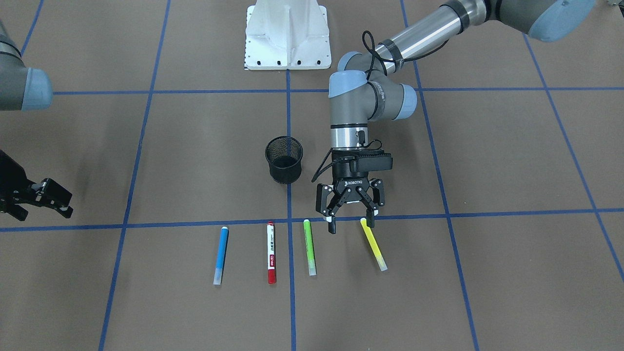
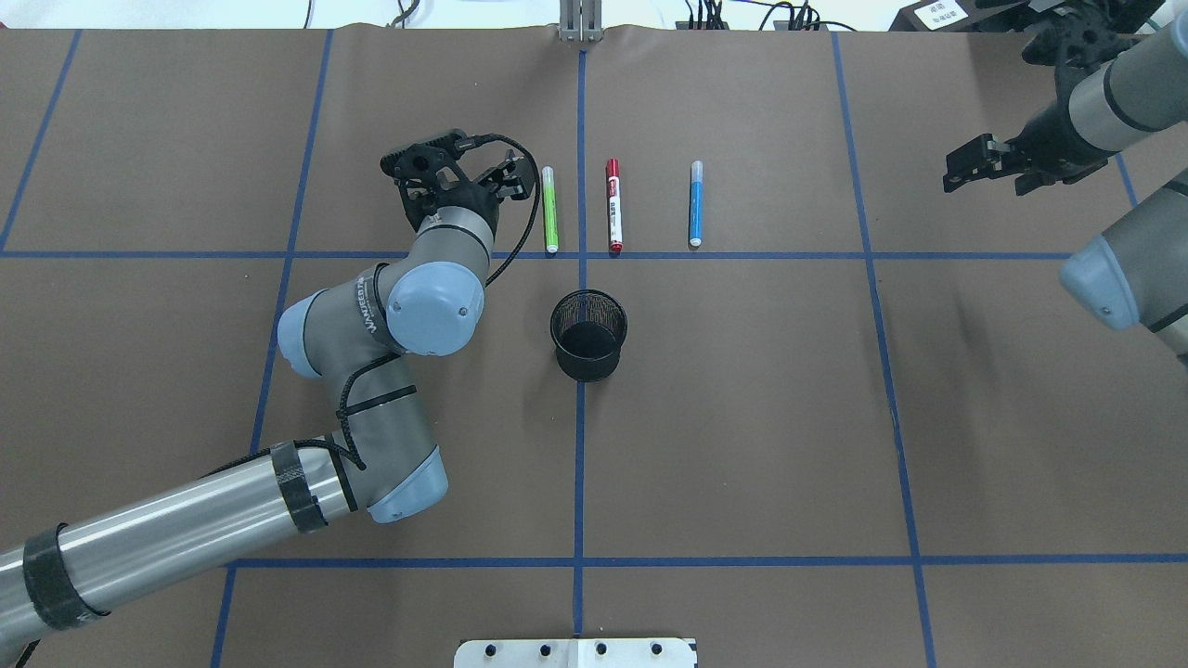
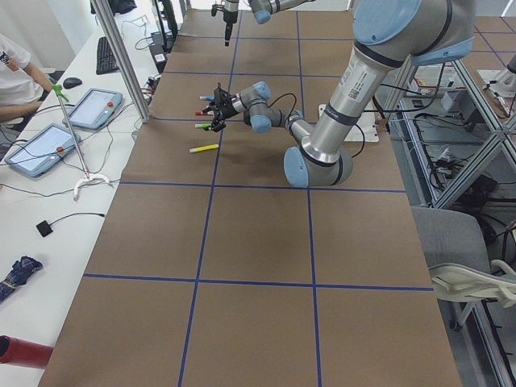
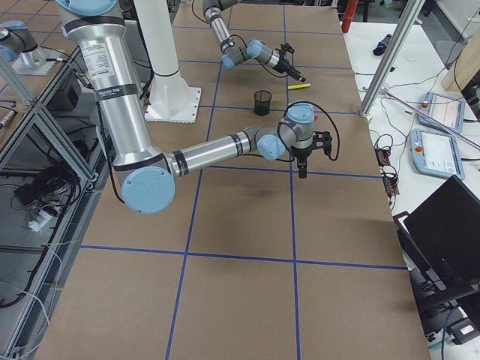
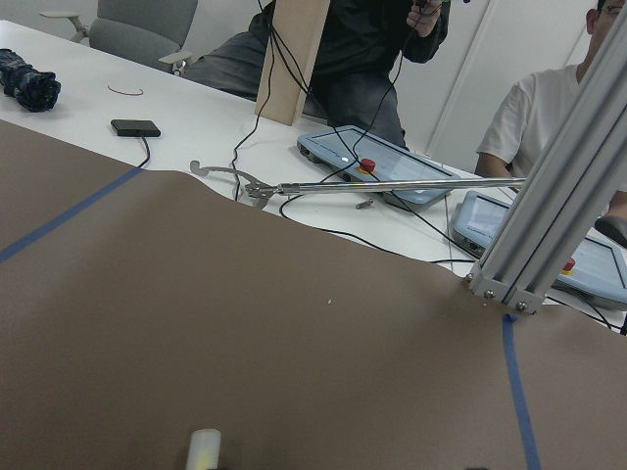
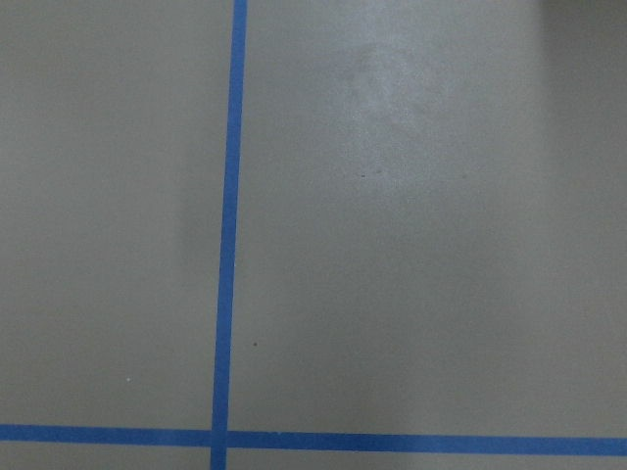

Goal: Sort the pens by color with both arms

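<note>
Front view's lower centre shows the yellow pen [image 1: 374, 244] just beside the left gripper [image 1: 351, 223], jaws spread; overhead, the gripper hides it. The right gripper [image 1: 68, 204] also stands with jaws apart.

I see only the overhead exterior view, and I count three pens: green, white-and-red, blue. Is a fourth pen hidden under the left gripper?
Observer: Yes. The front-facing view shows a yellow pen lying slanted on the table, on the side of the green pen away from the other pens.
Operator: Does the left gripper hold it already?
Observer: No. It is open. One fingertip appears beside the pen's end nearest the robot, and the pen is not between the fingers.
Operator: Has the right gripper any pen below it?
Observer: No. Its wrist view shows only bare table and blue tape lines.
</note>
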Robot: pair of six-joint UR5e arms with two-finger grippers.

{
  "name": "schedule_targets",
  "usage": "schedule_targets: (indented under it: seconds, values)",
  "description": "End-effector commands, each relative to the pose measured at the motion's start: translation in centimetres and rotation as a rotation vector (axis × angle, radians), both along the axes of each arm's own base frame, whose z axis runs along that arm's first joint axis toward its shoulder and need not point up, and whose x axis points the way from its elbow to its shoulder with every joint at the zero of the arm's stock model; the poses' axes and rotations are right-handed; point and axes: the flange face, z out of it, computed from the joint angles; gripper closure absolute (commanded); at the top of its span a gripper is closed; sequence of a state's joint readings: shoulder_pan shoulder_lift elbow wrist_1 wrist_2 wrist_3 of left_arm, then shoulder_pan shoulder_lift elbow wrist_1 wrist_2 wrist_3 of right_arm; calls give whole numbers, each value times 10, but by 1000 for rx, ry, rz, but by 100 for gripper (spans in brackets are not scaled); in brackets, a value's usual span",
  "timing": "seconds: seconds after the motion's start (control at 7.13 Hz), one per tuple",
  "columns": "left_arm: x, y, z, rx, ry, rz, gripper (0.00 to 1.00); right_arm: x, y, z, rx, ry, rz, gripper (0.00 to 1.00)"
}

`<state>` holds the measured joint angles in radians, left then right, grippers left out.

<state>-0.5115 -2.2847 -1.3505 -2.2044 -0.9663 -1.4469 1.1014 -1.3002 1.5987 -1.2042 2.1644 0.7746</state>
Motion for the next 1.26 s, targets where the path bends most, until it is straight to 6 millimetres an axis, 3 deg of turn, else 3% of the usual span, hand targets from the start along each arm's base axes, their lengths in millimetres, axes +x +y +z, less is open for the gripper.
schedule_targets:
  seconds: [0.0, 0.14, 0.28, 0.56, 0.84, 0.98, 1.12]
  values:
    - [-21, -2, -23, 9, -3, 53, 2, 0, -1, -3, 3, -2, 0, 0]
    - [-44, -10, -35, -68, -36, 142, 2, 0, -2, -5, 8, -4, 0, 0]
    - [-82, -17, -48, -126, -123, 258, 1, 15, -13, -19, 20, -16, 24, 0]
    - [-199, -31, -25, -224, -273, 508, 1, 58, -30, -27, 6, -15, 78, 0]
    - [-309, -48, 23, -311, -344, 756, 1, 106, -34, -15, 19, 15, 28, 0]
    - [-361, -43, 66, -329, -303, 878, 1, 136, -30, -6, 23, 61, -9, 0]
    - [-418, -38, 119, -310, -310, 953, 1, 154, -14, 17, 24, 105, -77, 0]
